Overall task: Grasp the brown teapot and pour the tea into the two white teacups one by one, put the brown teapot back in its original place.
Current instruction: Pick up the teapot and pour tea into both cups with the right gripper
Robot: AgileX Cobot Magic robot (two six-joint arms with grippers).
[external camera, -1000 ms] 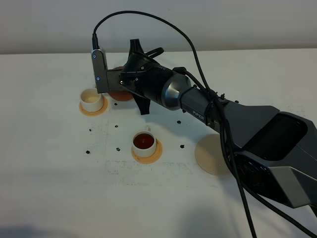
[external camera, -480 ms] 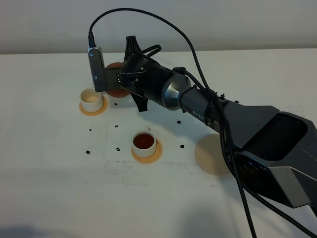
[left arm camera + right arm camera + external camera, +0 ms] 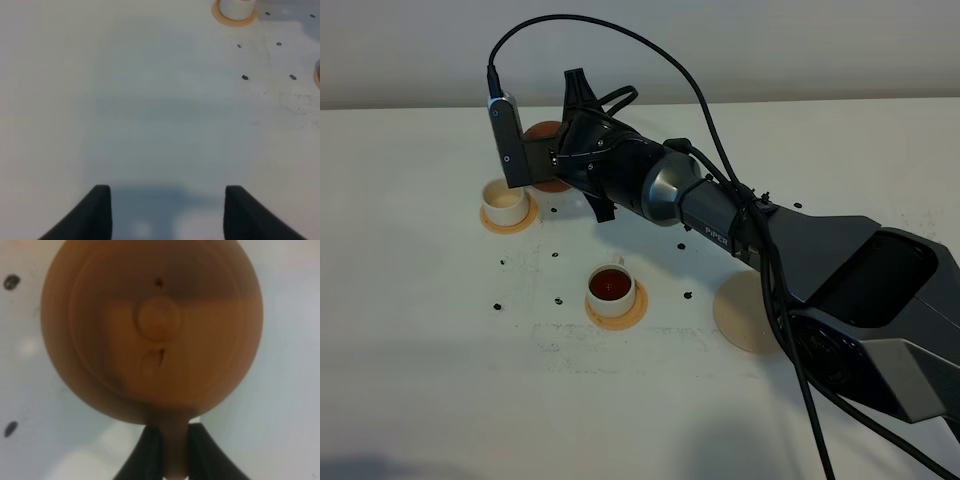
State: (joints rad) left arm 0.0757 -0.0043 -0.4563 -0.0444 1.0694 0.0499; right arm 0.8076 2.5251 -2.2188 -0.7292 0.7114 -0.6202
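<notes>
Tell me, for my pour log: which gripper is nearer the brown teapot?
Right. The right gripper grips the handle of the brown teapot; the left gripper is open above the table, away from it.

Right arm (image 3: pixel 840 280) — glossy black angular shell, silver-grey collar, white "PIPER" lettering (image 3: pixel 717 232). Black cable (image 3: pixel 560 16) loops to grey camera block (image 3: pixel 506 140). Left gripper (image 3: pixel 167 195) — matte black fingers.

Teapot (image 3: pixel 150 330) reddish-brown; teacups (image 3: pixel 506 207) (image 3: pixel 611 305) white (coasters (image 3: pixel 506 228) (image 3: pixel 632 317) orange-tan); tea (image 3: pixel 610 284) dark red.
</notes>
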